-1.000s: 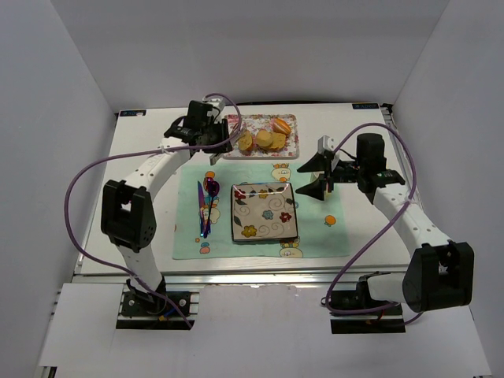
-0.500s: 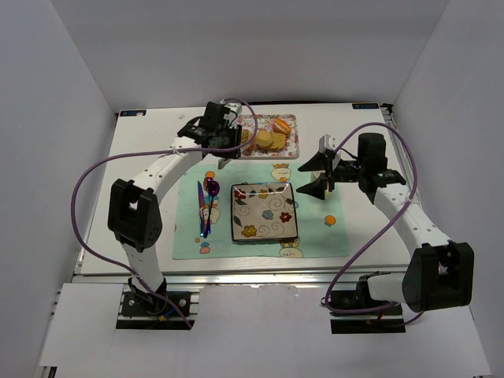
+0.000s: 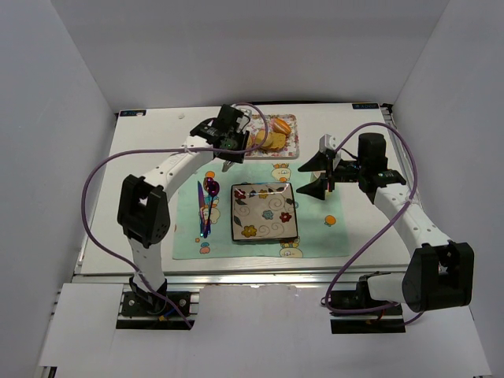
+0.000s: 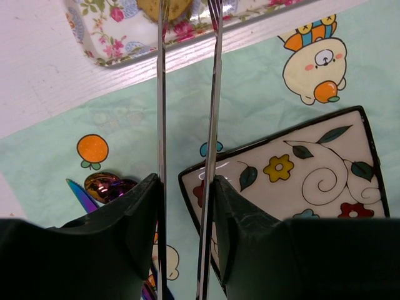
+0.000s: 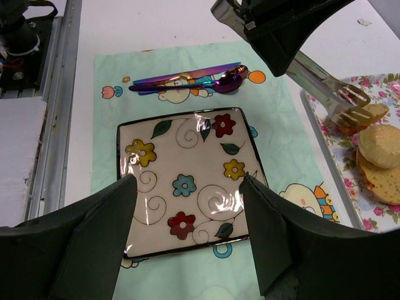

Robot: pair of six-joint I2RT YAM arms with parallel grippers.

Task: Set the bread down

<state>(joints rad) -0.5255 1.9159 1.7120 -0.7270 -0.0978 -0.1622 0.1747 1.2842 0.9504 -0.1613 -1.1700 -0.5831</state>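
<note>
Bread lies on floral tray atop white table.

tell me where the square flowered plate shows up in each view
top external: square plate mid-table, on the green mat.
left wrist: square plate lower right, partly cut off by the frame.
right wrist: square plate centre, whole.
shared landmark: purple spoon beside the plate on the mat.

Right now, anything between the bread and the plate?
Only the left gripper with the tongs, held above the gap. The tongs' tips are at the bread in the tray; the mat between tray and plate is bare. Cutlery lies off the plate's left side, the right gripper off its right.
</note>
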